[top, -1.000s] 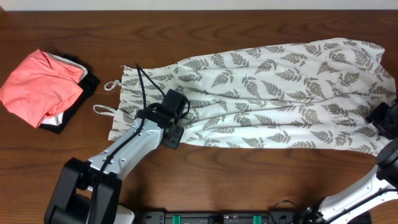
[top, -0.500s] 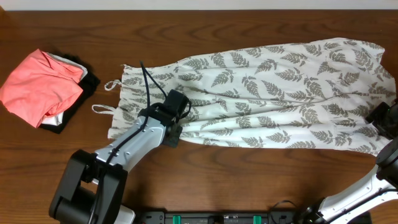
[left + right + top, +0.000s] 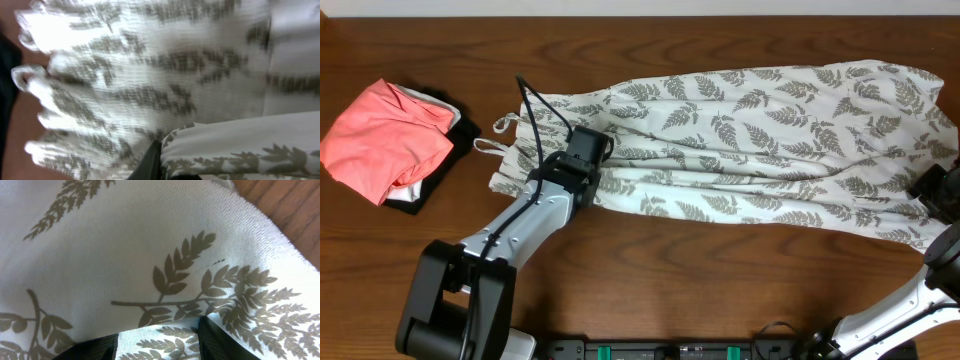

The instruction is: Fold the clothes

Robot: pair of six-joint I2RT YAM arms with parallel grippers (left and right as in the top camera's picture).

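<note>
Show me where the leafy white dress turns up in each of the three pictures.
Overhead: the dress lies across the table, from left of centre to the right edge.
Left wrist: the dress fills nearly the whole picture, blurred.
Right wrist: the dress fills all but the top right corner.
Shared landmark: the fern print, plus brown table wood at an edge.

Tables: one, a wooden table (image 3: 670, 290).
Dresses: one dress (image 3: 750, 130), white with a leaf print, lay from well left of the table's middle to its right edge.
Straps: two thin straps (image 3: 503, 124) showed at the dress's left end.
Pink garments: one pink garment (image 3: 385, 140), folded, near the left edge.
Black garments: one black garment (image 3: 467, 133), under the pink one.
Robot arms: two, the left arm (image 3: 515, 225) from the front edge and the right arm (image 3: 935, 190) at the right edge.
</note>
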